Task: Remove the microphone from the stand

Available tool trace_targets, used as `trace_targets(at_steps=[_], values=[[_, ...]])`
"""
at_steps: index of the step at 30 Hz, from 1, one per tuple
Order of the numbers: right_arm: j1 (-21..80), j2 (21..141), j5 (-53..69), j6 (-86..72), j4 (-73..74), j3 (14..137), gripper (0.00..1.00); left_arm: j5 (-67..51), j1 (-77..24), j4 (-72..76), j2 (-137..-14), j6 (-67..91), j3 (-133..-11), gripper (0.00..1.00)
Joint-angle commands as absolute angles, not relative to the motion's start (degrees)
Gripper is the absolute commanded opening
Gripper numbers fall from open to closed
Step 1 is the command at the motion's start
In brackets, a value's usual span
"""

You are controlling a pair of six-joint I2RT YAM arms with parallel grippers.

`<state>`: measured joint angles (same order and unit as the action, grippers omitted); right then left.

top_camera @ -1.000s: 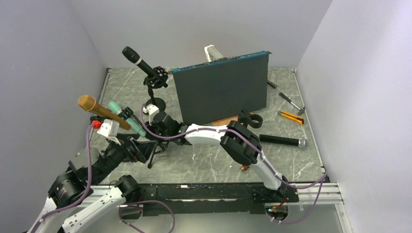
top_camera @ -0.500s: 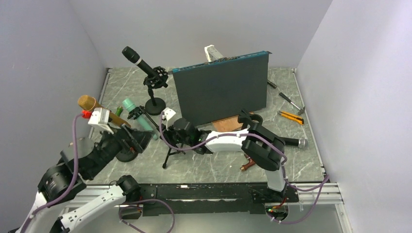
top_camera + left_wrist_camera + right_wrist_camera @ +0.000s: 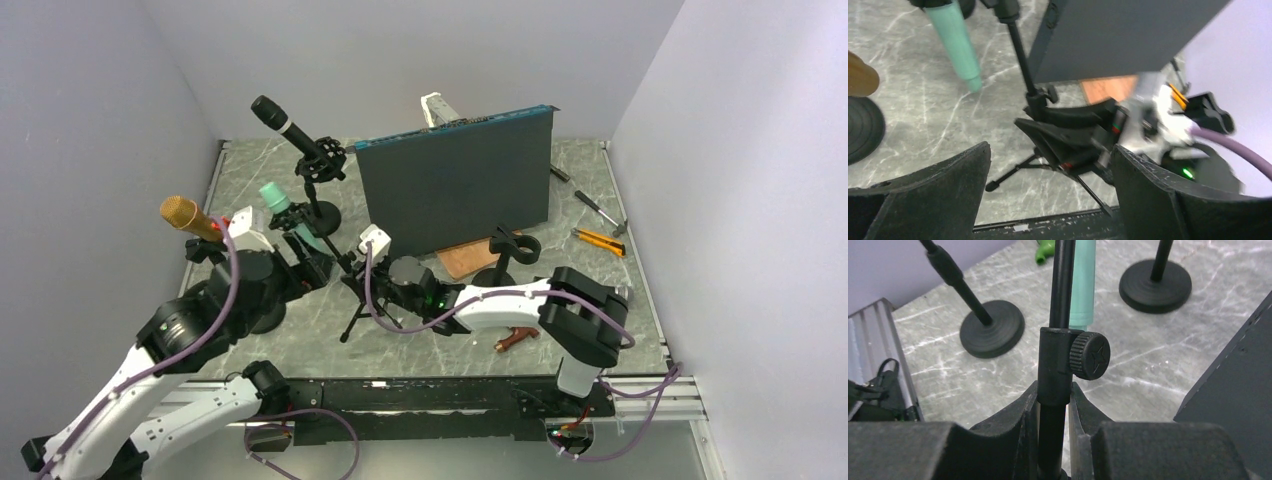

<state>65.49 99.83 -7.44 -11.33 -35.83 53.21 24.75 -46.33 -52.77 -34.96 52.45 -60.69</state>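
Black stand (image 3: pixel 1053 367) is gripped by right claw (image 3: pixel 1053 407).

The table (image 3: pixel 420 348) is grey marble with pale veins. The microphone (image 3: pixel 955 40) is mint green, its tripod stand (image 3: pixel 1054 370) black. Left, a gold-headed microphone (image 3: pixel 181 212); far, a black microphone (image 3: pixel 283 123). Right, a yellow knife (image 3: pixel 598 241). The cable (image 3: pixel 1228 145) is purple.

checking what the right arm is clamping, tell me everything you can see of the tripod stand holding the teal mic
The tripod stand is a slim black pole, metal by its look, on thin splayed legs resting on the marbled table. A collar with a knurled knob sits partway up. The right gripper is shut on the pole just below that collar. Its top clip carries the teal microphone.
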Motion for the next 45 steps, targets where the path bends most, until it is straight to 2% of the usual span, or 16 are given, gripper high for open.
trace_targets(at_steps=[1, 11, 18, 21, 25, 26, 27, 28, 29, 35, 36, 38, 39, 41, 43, 45], values=[[67.6, 93.1, -9.2, -8.1, -47.5, 53.2, 0.00, 33.5, -46.3, -50.7, -39.2, 56.7, -59.4, 0.91], [69.6, 90.1, -10.6, -5.8, -47.5, 51.5, 0.00, 33.2, -41.8, -46.9, -47.4, 53.5, -61.2, 0.84], [70.3, 89.0, -9.4, -5.1, -47.8, 49.6, 0.00, 28.2, -35.7, -40.6, -48.6, 47.5, -60.1, 0.73], [70.5, 88.7, -8.8, -4.8, -47.9, 49.3, 0.00, 25.5, -34.3, -38.2, -49.7, 45.2, -59.8, 0.60], [70.8, 88.2, -8.8, -4.6, -47.8, 49.1, 0.00, 23.0, -33.6, -36.7, -50.8, 44.8, -59.1, 0.57], [70.9, 88.1, -8.8, -4.5, -47.7, 49.1, 0.00, 22.5, -33.5, -36.1, -50.9, 44.6, -59.0, 0.48], [70.9, 88.1, -8.8, -4.3, -47.8, 49.1, 0.00, 22.7, -33.4, -35.9, -51.0, 44.7, -58.9, 0.21], [70.9, 88.2, -8.7, -4.2, -47.7, 49.1, 0.00, 23.5, -33.4, -36.5, -51.1, 45.2, -58.9, 0.03], [71.0, 88.2, -8.7, -4.0, -47.5, 49.0, 0.00, 23.9, -33.4, -36.3, -51.1, 44.7, -58.9, 0.00], [71.3, 88.5, -8.8, -3.0, -45.9, 49.2, 0.00, 23.5, -33.4, -32.3, -49.4, 38.5, -57.7, 0.00], [71.4, 88.5, -9.3, -2.8, -44.9, 49.7, 0.03, 23.5, -33.4, -31.7, -48.9, 36.8, -57.7, 0.00], [71.4, 88.4, -10.0, -2.5, -43.0, 50.1, 0.38, 23.3, -33.4, -29.9, -47.4, 33.4, -57.4, 0.00], [71.3, 88.2, -10.4, -2.6, -42.0, 50.0, 0.51, 22.8, -33.4, -28.7, -46.5, 31.0, -57.2, 0.00], [71.3, 87.7, -11.7, -3.6, -40.3, 49.8, 0.69, 22.6, -33.3, -28.1, -45.1, 29.4, -57.1, 0.00], [71.3, 87.5, -12.8, -4.2, -36.8, 50.5, 0.80, 22.6, -33.5, -27.8, -43.8, 28.5, -56.9, 0.00], [71.2, 86.8, -13.3, -5.3, -33.8, 50.5, 0.85, 23.9, -34.6, -26.5, -42.6, 26.5, -56.2, 0.00]])
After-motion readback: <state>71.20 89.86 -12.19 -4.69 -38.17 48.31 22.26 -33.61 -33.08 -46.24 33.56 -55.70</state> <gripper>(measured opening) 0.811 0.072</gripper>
